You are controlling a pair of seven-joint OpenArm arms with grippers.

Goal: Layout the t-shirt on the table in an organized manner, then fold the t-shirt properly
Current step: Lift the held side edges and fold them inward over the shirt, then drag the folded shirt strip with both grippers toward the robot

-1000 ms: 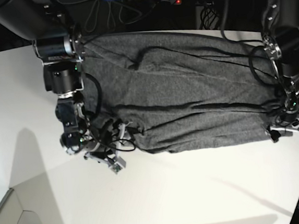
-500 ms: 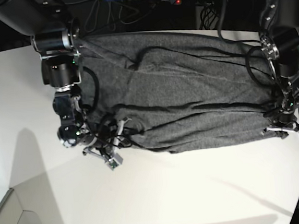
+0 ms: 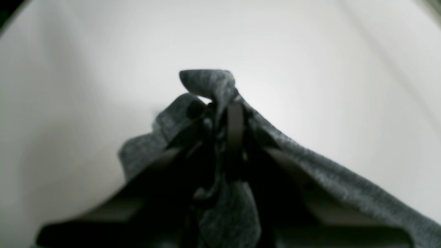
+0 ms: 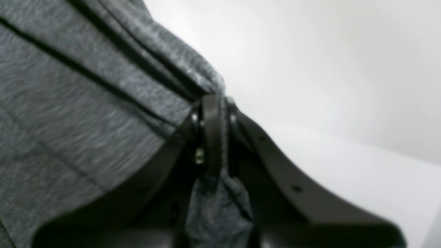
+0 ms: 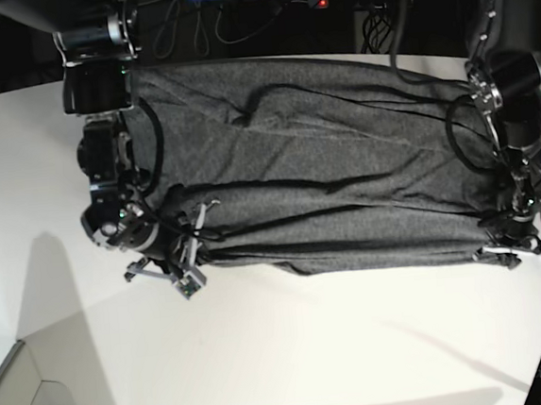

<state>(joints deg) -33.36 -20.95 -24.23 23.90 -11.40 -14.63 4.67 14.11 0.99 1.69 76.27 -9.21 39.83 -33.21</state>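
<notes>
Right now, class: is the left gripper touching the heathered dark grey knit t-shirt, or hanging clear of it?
Touching. The left wrist view shows the left gripper shut on a bunched fold of the heathered dark grey knit t-shirt, cloth pinched between its fingers.

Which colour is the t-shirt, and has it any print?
Heathered dark grey t-shirt, no print visible; best seen in the base view.

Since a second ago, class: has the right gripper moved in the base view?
Yes. The right gripper, now shut on the t-shirt, has shifted up-left in the picture, away from the table's near edge.
</notes>
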